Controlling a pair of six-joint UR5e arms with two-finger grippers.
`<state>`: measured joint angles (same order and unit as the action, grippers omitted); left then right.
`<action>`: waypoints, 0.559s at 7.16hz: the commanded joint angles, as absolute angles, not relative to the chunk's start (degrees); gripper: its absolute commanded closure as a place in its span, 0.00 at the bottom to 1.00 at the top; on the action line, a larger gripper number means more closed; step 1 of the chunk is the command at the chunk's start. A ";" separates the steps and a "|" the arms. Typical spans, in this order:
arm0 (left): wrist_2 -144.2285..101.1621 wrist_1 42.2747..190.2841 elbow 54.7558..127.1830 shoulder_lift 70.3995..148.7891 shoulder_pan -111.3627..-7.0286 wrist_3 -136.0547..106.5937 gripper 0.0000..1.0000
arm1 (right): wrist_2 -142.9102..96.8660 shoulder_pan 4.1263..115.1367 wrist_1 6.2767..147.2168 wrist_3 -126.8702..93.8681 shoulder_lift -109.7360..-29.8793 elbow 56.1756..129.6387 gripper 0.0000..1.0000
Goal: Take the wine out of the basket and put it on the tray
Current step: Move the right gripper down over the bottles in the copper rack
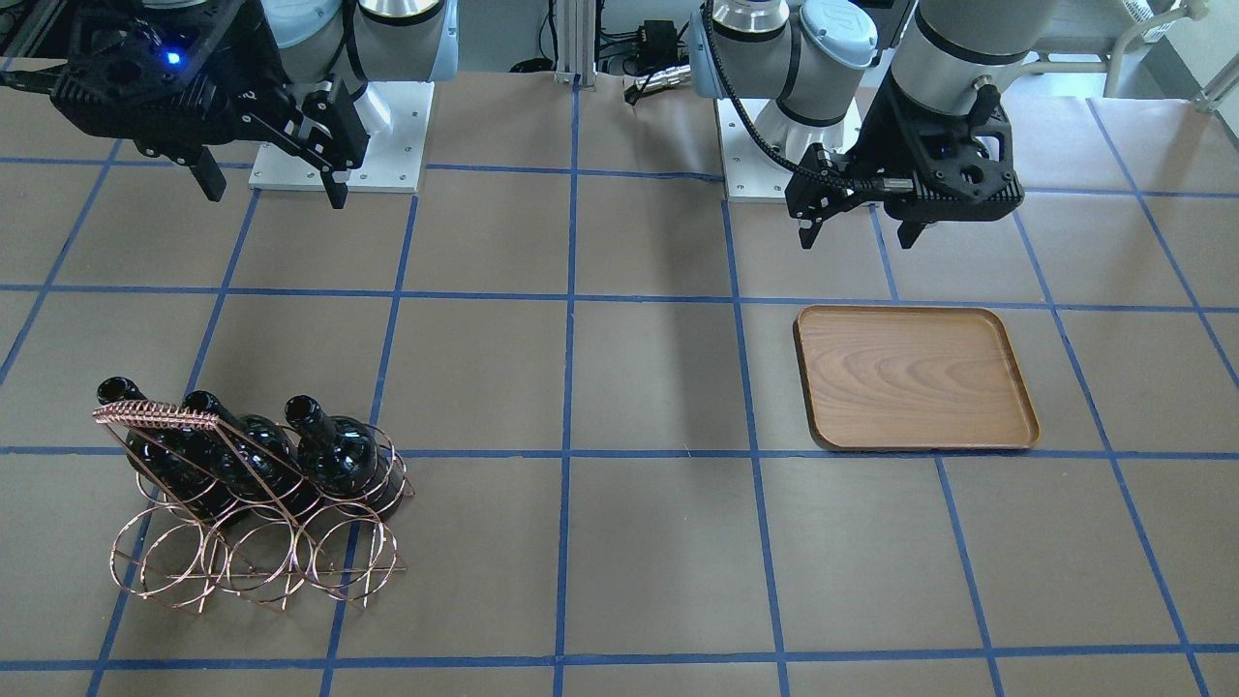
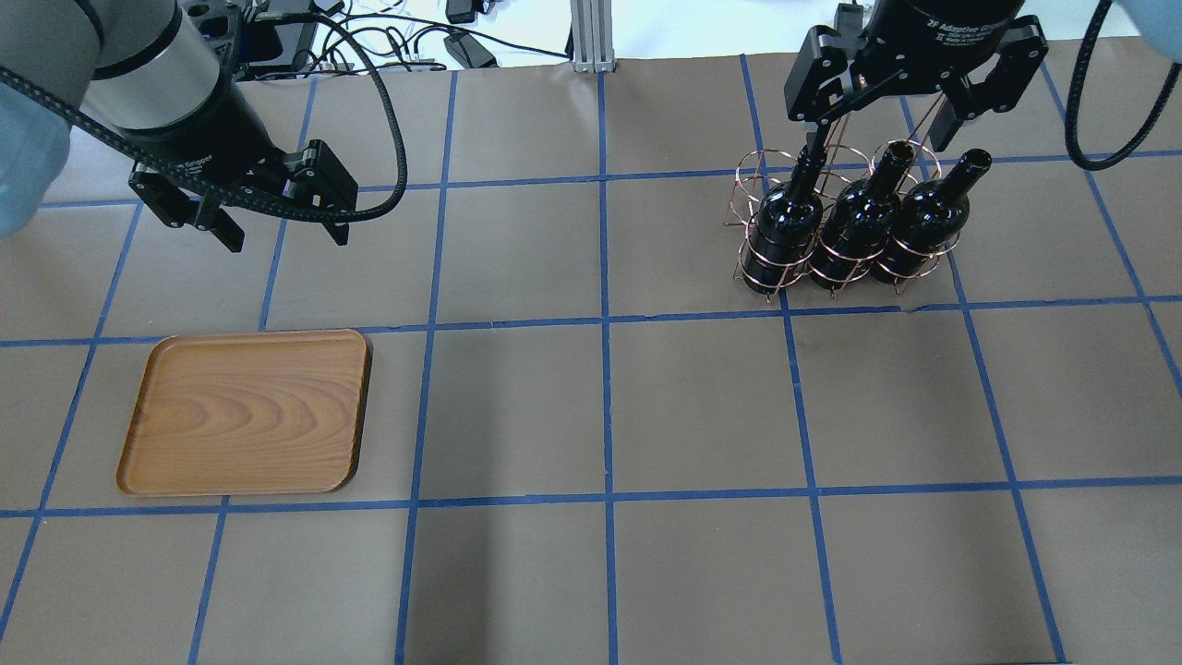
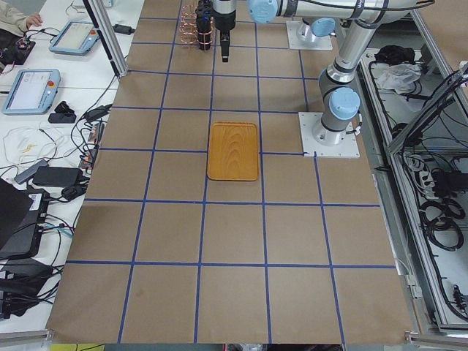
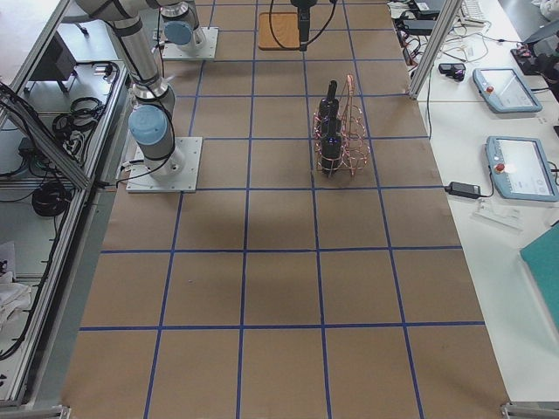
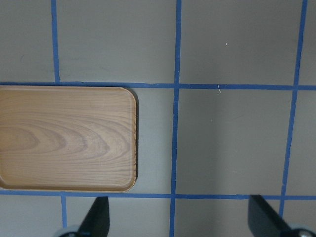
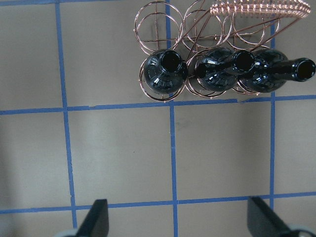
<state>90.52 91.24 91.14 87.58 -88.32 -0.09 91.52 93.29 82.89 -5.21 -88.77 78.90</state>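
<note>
Three near-black wine bottles (image 2: pixel 859 217) stand upright in the copper wire basket (image 2: pixel 753 199) at the far right of the overhead view. They also show in the front-facing view (image 1: pixel 334 450) and at the top of the right wrist view (image 6: pixel 165 74). My right gripper (image 2: pixel 877 129) is open and empty, high above the table, beside the basket and not touching it. The empty wooden tray (image 2: pixel 245 411) lies flat at the left. My left gripper (image 2: pixel 277 226) is open and empty, raised beyond the tray's far edge. The left wrist view shows the tray (image 5: pixel 64 138) to the left of the open fingers.
The table is covered in brown paper with a blue tape grid (image 2: pixel 605 323). The arms' white base plates (image 1: pixel 339 136) sit at the robot's edge. Cables and an aluminium post (image 2: pixel 586 32) lie past the far edge. Tablets and cables (image 3: pixel 44 80) rest on side tables.
</note>
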 commanded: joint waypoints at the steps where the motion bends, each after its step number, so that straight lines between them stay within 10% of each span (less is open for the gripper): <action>1: 90.61 91.14 91.14 87.54 -88.33 -0.09 0.00 | 92.10 93.16 82.79 -5.19 -88.86 78.93 0.00; 4: 90.88 91.05 91.14 87.54 -88.24 0.09 0.00 | 92.20 92.99 82.97 -5.01 -88.77 78.93 0.00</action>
